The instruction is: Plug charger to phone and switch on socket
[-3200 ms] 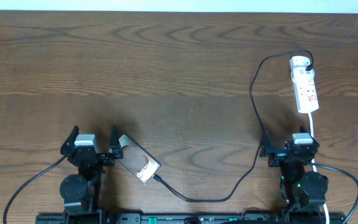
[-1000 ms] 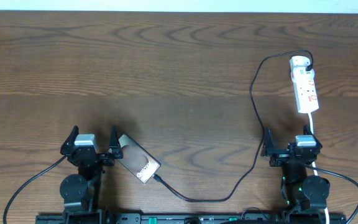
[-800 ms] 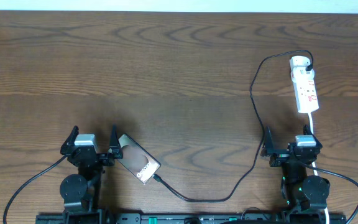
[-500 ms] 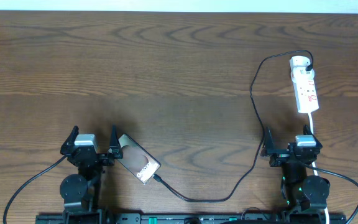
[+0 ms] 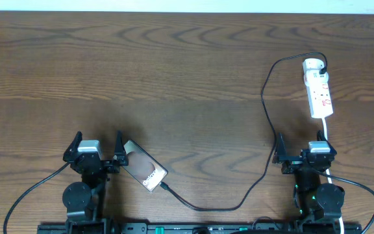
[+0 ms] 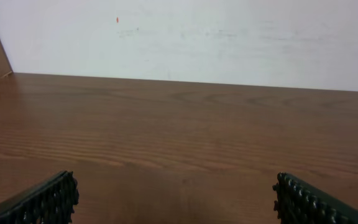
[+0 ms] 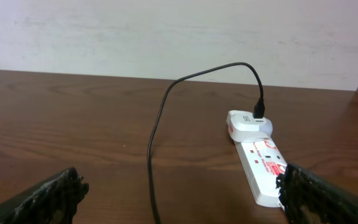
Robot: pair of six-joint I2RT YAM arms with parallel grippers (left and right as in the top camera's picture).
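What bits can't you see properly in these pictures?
1. Whether the socket is switched on: too small overhead, blurry in right wrist view.
2. Whether the charger tip sits fully in the phone: too small overhead.
3. Socket's near end: right wrist view, behind a finger of the right hand.

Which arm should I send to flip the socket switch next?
Right. The socket lies straight ahead of the right end effector and shows in its wrist view; the left end effector sits far to the side, beside the phone.

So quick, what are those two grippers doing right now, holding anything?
Left gripper: open, holding nothing.
Right gripper: open, holding nothing.
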